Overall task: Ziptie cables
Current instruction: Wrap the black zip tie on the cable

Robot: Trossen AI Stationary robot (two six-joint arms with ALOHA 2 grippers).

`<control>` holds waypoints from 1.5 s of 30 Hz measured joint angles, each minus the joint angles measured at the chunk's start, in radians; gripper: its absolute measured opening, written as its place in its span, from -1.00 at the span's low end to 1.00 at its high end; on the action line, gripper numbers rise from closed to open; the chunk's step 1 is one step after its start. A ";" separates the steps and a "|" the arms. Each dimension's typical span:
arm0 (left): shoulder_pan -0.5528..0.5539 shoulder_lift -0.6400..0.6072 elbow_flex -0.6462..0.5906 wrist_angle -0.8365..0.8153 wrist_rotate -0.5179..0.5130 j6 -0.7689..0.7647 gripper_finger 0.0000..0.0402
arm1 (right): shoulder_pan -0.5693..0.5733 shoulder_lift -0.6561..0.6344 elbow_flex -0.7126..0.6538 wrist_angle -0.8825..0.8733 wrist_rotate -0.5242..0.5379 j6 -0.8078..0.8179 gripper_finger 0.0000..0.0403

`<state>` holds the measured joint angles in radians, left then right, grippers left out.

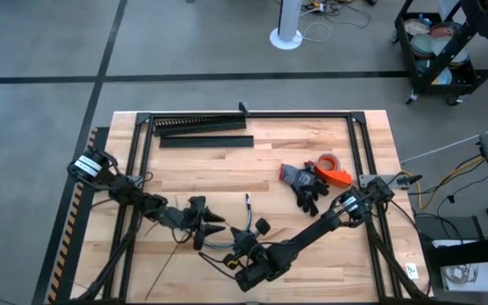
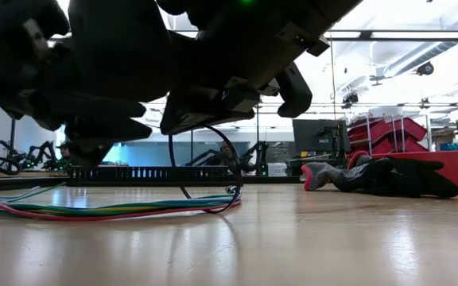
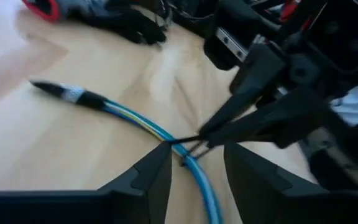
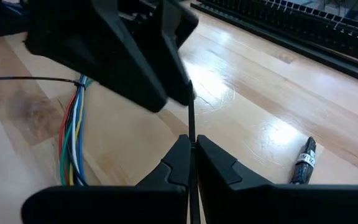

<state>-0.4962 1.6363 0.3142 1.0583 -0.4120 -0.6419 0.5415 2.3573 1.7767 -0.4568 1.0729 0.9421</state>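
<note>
cables (image 4: 73, 134) already cinched by one ziptie (image 4: 27, 79); second ziptie (image 4: 191, 118) pinched in right gripper (image 4: 192, 163), not yet looped. left gripper (image 3: 194, 163) released, straddling cables.

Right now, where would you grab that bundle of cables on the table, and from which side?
Grip the cables on the straight run behind the dark sleeved end, coming from above. There the wires lie flat together on the table, clear of the ziptie.

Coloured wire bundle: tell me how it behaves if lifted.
Probably floppy: the bundle of thin coloured wires lies slack on the wooden table, curling into a loop. Likely light; pulling the thin dark ziptie may drag it.
</note>
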 joint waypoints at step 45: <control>0.235 0.003 0.127 -0.224 0.529 -0.320 -0.64 | 0.002 0.000 -0.001 0.003 -0.003 -0.002 -1.00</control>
<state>-0.2609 1.6390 0.4408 0.8341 0.1174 -0.9621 0.5430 2.3573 1.7758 -0.4540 1.0699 0.9405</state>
